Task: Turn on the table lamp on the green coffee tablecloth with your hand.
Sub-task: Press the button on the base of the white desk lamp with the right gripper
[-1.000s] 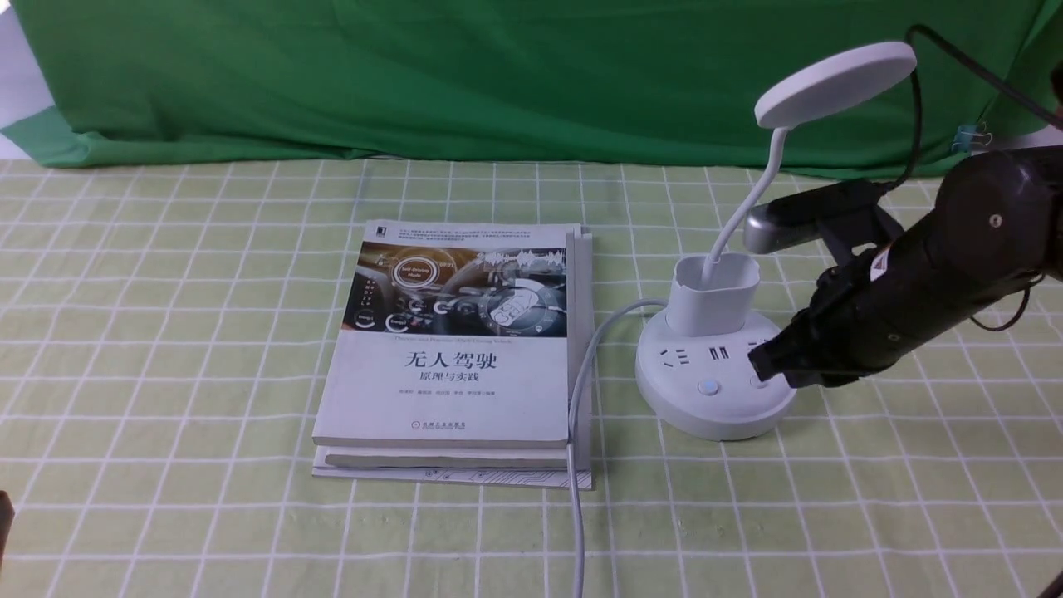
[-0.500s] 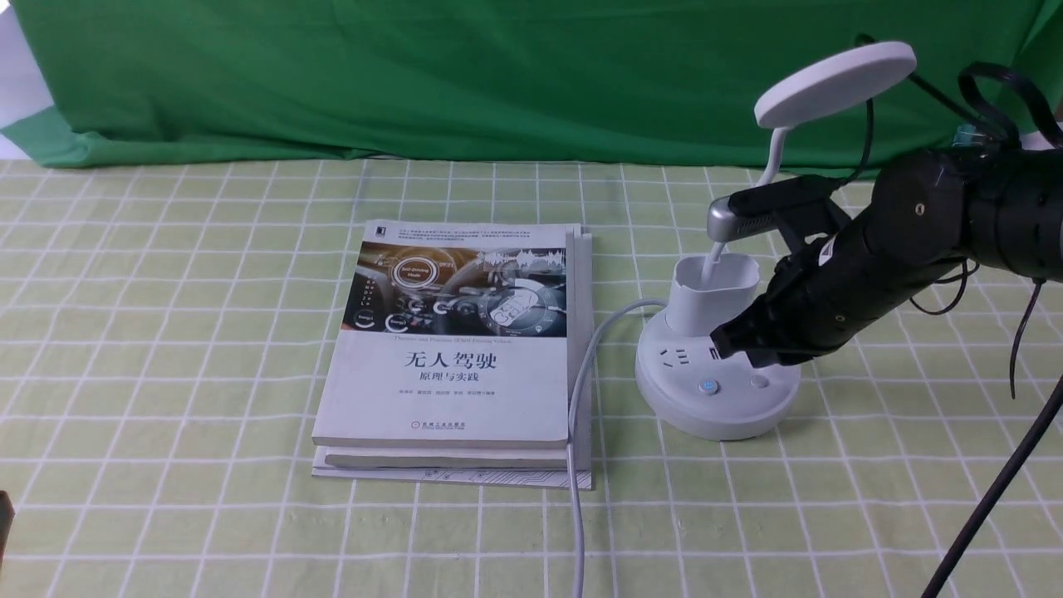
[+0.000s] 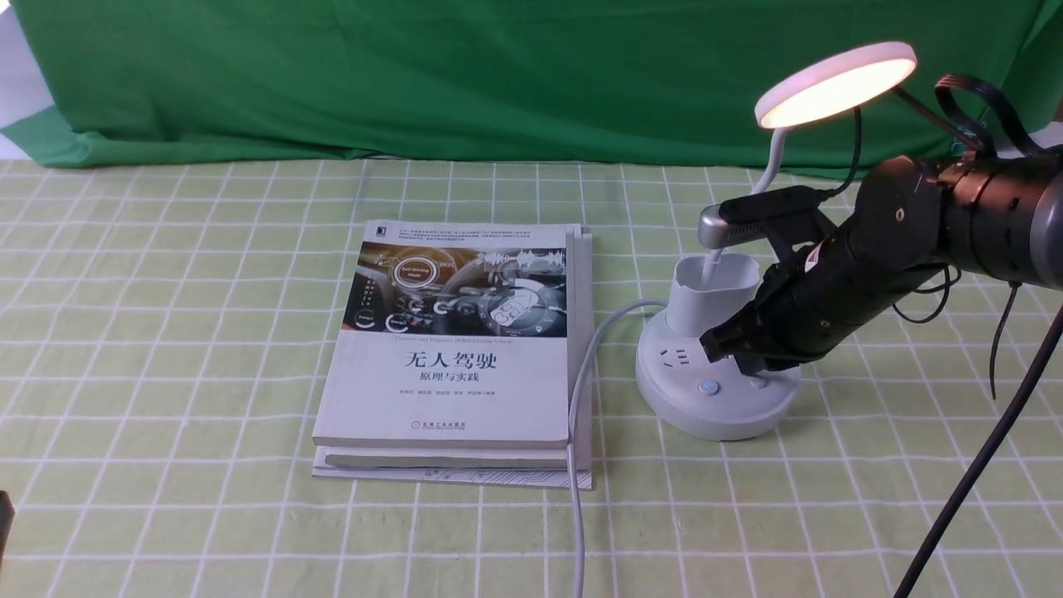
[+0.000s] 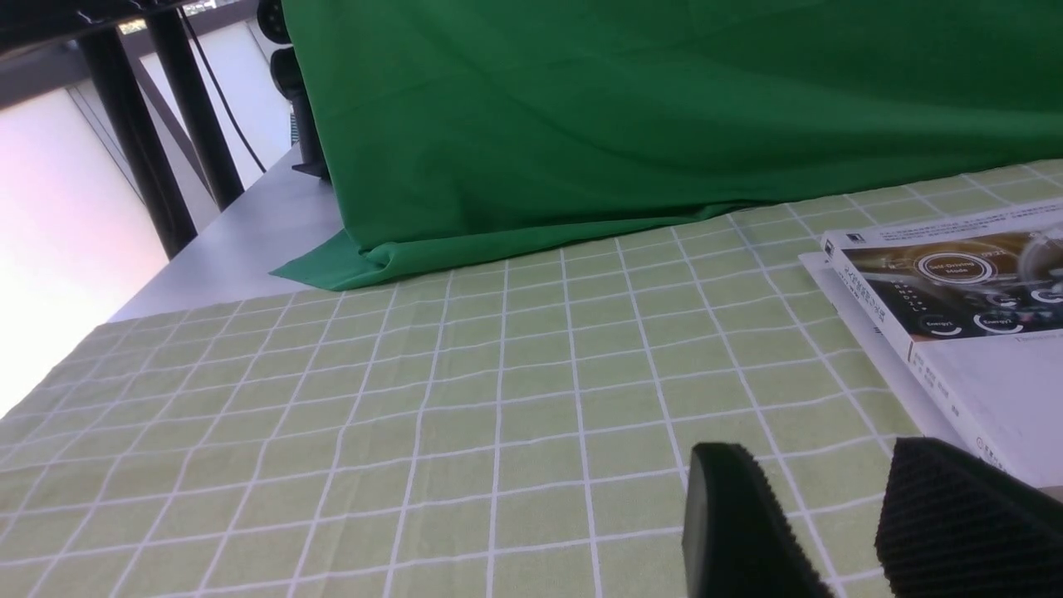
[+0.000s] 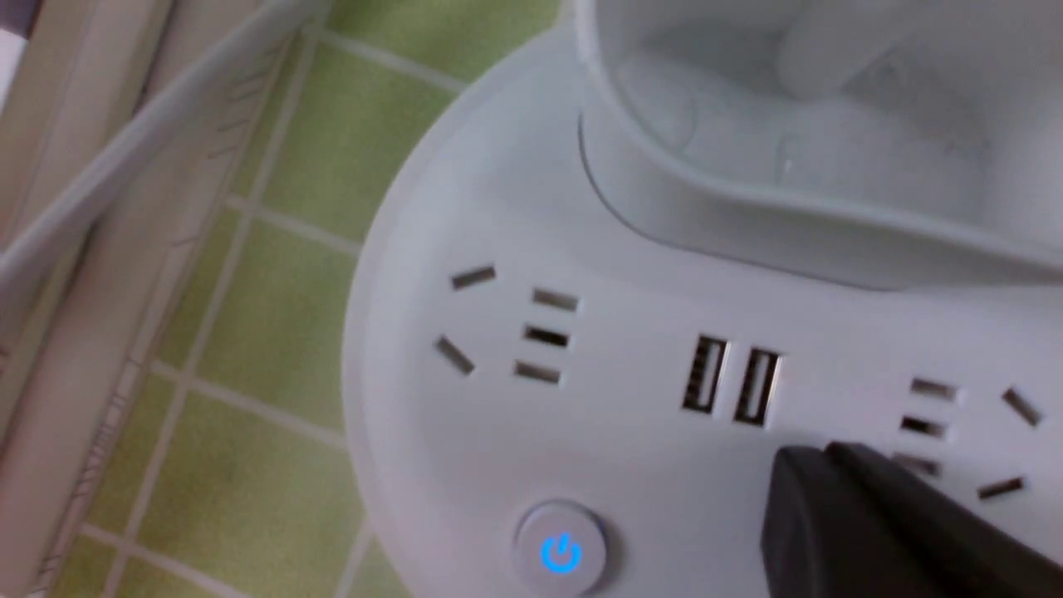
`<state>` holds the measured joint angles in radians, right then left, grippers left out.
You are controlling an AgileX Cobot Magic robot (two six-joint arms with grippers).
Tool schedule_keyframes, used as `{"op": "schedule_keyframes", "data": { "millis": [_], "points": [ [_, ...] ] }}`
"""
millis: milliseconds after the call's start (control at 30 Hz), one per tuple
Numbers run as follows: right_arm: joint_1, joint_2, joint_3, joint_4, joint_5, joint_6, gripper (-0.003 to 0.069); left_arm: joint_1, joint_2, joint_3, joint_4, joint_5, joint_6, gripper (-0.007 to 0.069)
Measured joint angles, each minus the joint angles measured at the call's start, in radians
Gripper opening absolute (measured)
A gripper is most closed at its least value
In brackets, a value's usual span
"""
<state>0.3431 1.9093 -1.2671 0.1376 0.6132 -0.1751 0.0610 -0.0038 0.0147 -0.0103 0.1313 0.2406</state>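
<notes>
Left wrist view: left claw parted, well above green coffee tablecloth. Front view: books, then table lamp beside them, head now glowing, dark half a second ago; right claw, closed, shifted leftward, tip on its base.

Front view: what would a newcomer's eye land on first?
The table lamp at the right, its disc head glowing warm against the dark green backdrop. Next, the black right gripper, jaws together, its tip on the lamp's round base beside a blue-lit power button. Left of the lamp, a stack of books lies on the green coffee tablecloth.
</notes>
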Motion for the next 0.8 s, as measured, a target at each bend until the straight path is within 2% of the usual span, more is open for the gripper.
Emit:
{"op": "schedule_keyframes", "data": {
  "millis": [467,800],
  "points": [
    [0.002,-0.086,0.023,0.000,0.141,-0.004,0.0031,0.000,0.000,0.000,0.000,0.000,0.000,0.0242],
    [0.046,-0.372,0.324,-0.001,0.083,0.040,0.0031,0.000,0.000,0.000,0.000,0.000,0.000,0.0242]
  ]
}}
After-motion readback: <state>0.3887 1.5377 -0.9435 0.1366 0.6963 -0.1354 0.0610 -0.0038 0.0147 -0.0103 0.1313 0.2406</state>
